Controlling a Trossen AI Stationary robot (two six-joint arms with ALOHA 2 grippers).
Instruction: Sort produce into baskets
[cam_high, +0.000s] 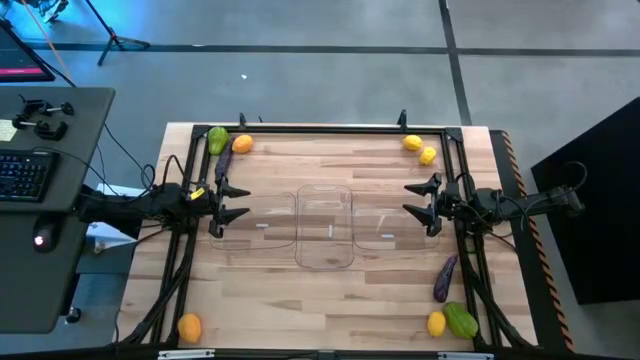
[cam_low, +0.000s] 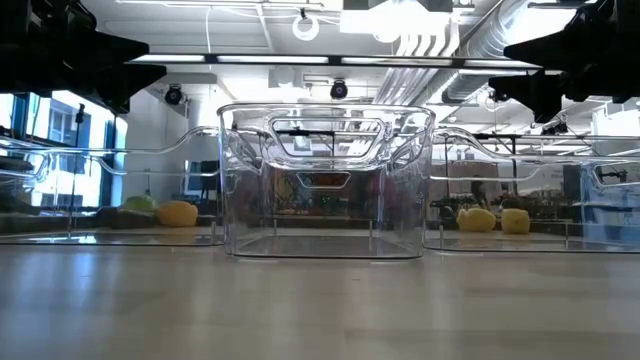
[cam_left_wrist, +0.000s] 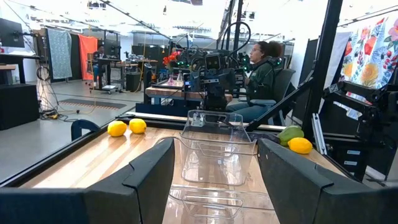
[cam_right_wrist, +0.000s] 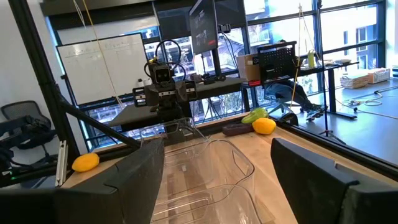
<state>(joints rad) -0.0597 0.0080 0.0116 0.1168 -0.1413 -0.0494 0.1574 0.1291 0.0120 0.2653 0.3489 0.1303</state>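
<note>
1. wooden plank table (cam_high: 330, 300) carrying three clear rectangular plastic baskets side by side across its middle: left basket (cam_high: 258, 226), taller centre basket (cam_high: 325, 226), right basket (cam_high: 385, 226); all three hold nothing
2. left gripper (cam_high: 233, 201) held above the table just beside the left basket's outer end, fingers spread wide and holding nothing
3. right gripper (cam_high: 421, 203) held just beside the right basket's outer end, fingers likewise spread wide and holding nothing
4. far left corner: green lumpy pear-shaped piece (cam_high: 217, 140), orange round fruit (cam_high: 242, 144) beside it, and slim dark purple eggplant (cam_high: 224, 163) close by
5. far right corner: two yellow lemons (cam_high: 420, 148) lying next to each other
6. near right corner: second dark purple eggplant (cam_high: 445, 278), second green lumpy piece (cam_high: 461, 319) and a yellow lemon (cam_high: 436, 323) touching it
7. near left corner: lone orange fruit (cam_high: 189, 326), well apart from the rest
8. seated person (cam_left_wrist: 261, 68) in the room beyond the table, seen in the left wrist view
</note>
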